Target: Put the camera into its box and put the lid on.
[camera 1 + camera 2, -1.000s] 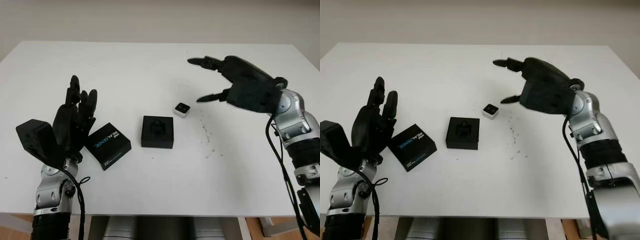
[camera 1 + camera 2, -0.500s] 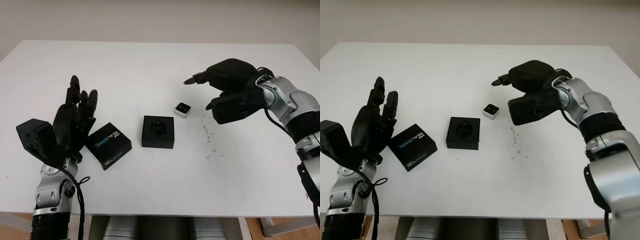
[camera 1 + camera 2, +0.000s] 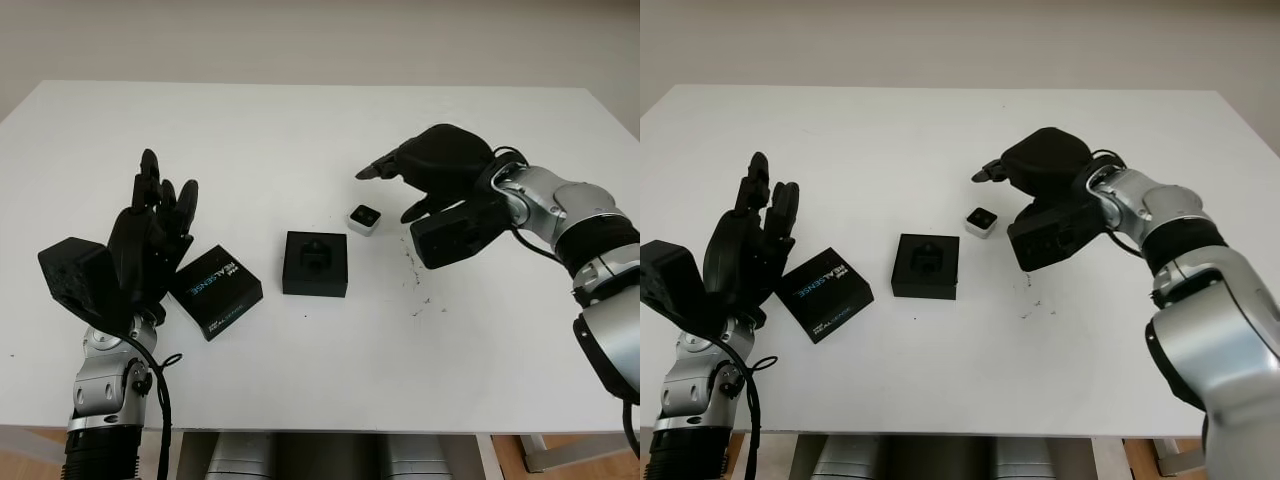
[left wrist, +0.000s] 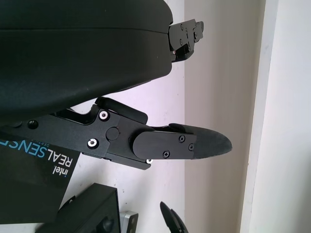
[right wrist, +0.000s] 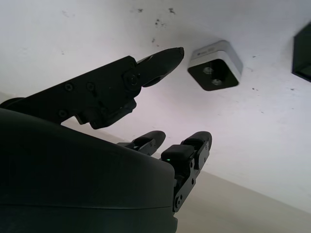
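A small silver camera (image 3: 364, 219) with a black face lies on the white table (image 3: 250, 130), just right of the open black box (image 3: 315, 264). The black lid (image 3: 215, 291), printed REAL SENSE, lies flat to the left of the box. My right hand (image 3: 388, 193) hovers open just right of and above the camera, its fingers arching over it and its thumb beside it, touching nothing. In the right wrist view the camera (image 5: 215, 66) sits just past the thumb tip (image 5: 165, 57). My left hand (image 3: 150, 235) stands raised and open to the left of the lid.
Small dark specks (image 3: 413, 268) dot the table to the right of the camera. The table's front edge (image 3: 330, 428) runs close to both arms. A pale wall rises behind the table's far edge.
My right hand has come down a little and turned beside the camera. The left hand, box and lid have stayed put.
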`<state>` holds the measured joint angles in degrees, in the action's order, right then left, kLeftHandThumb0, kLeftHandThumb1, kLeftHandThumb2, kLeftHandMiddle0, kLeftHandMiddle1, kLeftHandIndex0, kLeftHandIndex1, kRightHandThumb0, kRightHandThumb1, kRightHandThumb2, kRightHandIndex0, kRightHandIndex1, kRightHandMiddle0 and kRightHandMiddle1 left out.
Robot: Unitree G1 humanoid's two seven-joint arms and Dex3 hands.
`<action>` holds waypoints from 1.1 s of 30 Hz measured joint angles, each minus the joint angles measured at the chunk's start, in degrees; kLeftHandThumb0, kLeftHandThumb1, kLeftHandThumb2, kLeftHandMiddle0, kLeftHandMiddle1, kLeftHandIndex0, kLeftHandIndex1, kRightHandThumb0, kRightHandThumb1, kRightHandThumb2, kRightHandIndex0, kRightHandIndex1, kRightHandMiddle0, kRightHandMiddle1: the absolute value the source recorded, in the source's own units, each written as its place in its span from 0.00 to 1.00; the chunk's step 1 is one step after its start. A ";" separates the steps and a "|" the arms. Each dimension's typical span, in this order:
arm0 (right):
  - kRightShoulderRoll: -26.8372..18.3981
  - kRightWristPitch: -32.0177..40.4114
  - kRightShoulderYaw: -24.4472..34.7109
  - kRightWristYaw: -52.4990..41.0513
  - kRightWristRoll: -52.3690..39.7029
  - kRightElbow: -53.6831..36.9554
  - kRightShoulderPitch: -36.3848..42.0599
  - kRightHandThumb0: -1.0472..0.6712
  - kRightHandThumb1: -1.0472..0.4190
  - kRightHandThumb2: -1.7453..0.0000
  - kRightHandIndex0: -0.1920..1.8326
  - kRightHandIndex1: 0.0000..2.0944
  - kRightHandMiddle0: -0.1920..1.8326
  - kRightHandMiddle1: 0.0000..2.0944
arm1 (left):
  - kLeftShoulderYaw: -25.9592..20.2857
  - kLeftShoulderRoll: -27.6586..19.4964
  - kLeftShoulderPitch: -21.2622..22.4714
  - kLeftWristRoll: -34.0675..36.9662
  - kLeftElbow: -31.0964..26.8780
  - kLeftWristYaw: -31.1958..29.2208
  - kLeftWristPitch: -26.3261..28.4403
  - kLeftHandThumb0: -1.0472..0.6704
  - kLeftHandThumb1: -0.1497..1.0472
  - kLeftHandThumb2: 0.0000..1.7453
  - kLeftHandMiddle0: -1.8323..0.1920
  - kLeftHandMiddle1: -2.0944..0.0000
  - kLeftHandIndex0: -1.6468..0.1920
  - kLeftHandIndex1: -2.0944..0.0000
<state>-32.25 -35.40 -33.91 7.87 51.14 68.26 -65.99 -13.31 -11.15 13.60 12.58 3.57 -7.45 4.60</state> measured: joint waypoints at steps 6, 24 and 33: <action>2.31 2.15 0.14 -0.24 -1.82 1.40 -0.45 0.38 0.14 0.97 0.26 0.02 0.33 0.04 | -0.14 0.09 -0.03 0.15 0.00 -0.16 -0.01 0.22 1.00 0.19 1.00 1.00 1.00 0.99; 3.97 5.62 -1.58 -3.04 -1.64 3.13 -1.62 0.39 0.13 0.97 0.22 0.01 0.36 0.04 | -0.14 0.32 -0.77 -0.11 -0.11 0.49 -0.37 0.23 1.00 0.17 1.00 0.99 0.99 0.99; 3.88 5.79 -2.65 -3.68 -0.87 3.26 -1.63 0.39 0.13 0.97 0.21 0.02 0.36 0.04 | -0.16 0.33 -0.91 -0.01 -0.96 1.15 0.54 0.24 1.00 0.15 1.00 0.98 0.99 0.98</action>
<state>-28.37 -29.61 -36.56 4.19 50.27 71.52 -67.62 -13.48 -10.82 12.70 12.58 2.61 -6.30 5.14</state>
